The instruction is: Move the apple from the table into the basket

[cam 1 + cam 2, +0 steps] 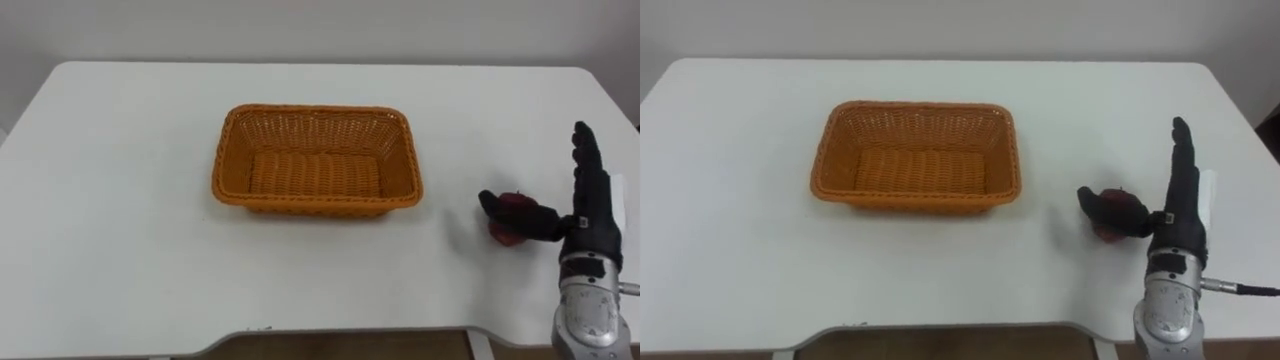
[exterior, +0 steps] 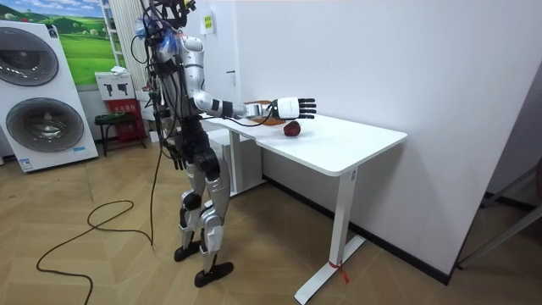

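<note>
On the desk (image 1: 120, 200), in the left eye view, I record the right hand (image 1: 590, 215) at the right edge. Its fingers (image 1: 583, 160) are straight and point toward the far edge, the thumb is stretched out sideways, and nothing is gripped. The apple (image 1: 515, 203) lies on the desk on the thumb side of the fingers, partly behind the thumb. I cannot tell whether the thumb touches it. The orange wicker basket (image 1: 315, 112) stands well apart from the fingers, farther out on that same side.

In the right eye view I note the apple between the fingers and the basket, much nearer the fingers.

In the room view the robot stands upright at the desk's long front side with the right arm held out level. The flat fingers are above the apple, which rests on the desk top. A washing machine (image 2: 38, 93) stands behind the robot, at the room view's left.
</note>
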You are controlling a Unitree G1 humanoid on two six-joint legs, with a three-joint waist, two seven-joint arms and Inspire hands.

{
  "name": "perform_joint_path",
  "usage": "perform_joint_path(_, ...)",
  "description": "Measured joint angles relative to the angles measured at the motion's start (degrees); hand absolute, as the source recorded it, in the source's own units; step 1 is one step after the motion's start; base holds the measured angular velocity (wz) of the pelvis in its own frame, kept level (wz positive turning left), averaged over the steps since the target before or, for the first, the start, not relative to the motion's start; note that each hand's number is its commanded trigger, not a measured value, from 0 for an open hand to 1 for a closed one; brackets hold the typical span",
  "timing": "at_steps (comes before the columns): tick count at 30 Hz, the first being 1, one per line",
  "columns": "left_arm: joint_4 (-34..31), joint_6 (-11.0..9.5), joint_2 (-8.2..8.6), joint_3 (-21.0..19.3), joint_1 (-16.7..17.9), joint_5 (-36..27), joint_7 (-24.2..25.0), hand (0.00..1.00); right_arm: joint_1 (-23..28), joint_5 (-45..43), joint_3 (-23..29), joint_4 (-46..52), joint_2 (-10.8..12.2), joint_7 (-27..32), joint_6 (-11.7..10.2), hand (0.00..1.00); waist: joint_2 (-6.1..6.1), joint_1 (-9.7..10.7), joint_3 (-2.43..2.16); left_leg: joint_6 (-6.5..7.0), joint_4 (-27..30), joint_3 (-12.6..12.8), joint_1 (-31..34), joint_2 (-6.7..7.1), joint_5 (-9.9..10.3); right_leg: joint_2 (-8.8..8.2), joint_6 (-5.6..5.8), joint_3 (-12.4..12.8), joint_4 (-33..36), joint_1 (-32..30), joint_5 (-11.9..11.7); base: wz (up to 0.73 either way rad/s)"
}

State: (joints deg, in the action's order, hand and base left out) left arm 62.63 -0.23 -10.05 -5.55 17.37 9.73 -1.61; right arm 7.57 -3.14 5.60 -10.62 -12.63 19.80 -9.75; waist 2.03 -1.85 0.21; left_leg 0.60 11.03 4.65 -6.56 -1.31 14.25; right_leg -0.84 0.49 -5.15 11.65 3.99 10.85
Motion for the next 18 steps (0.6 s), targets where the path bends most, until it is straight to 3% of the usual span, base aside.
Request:
perform_joint_path(11, 0.47, 0.4, -0.24, -0.02, -0.07, -0.01, 0.79, 0.0, -0.1, -1.37, 0.04, -4.51, 0.0, -2.5, 1.19, 0.0, -0.18, 0.04, 0.37, 0.0, 0.28, -0.01, 0.02, 0.01, 0.01, -0.02, 0.0, -0.11, -0.05, 0.22, 0.0, 0.0)
perform_joint_path(18, 0.45, 0.44, -0.21, 0.01, 0.05, -0.01, 0.66, 0.0, -0.12, -1.4, 0.0, -8.67, 0.01, -3.66, 1.21, 0.0, -0.38, -0.03, 0.27, -0.01, 0.34, 0.02, -0.08, 0.0, 0.01, -0.02, -0.01, -0.07, -0.1, 0.22, -0.01, 0.0)
